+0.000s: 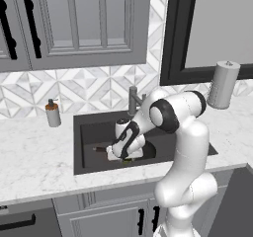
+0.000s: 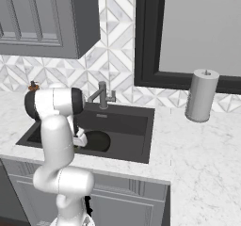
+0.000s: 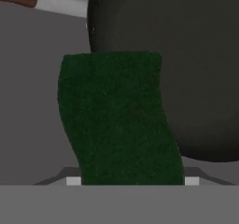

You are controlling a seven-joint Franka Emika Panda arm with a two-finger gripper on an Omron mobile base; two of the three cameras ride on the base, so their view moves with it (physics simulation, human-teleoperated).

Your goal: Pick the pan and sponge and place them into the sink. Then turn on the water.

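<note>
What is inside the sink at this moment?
Inside the sink lies the black pan. The hand holds the green sponge low over the basin beside it. The arm covers much of the basin in both base views, so the drain cannot be seen.

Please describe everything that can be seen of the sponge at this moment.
The sponge shows its dark green, rough scouring face in the hand view; its outline is slightly wavy. It sits between the gripper fingers, whose tips flank its lower end, so it appears held. Behind it lie the matte black sink floor and the round black pan, already in the basin. Its underside is hidden. In the base views the arm covers it, except for a yellow-green bit below the gripper in the left one.
</note>
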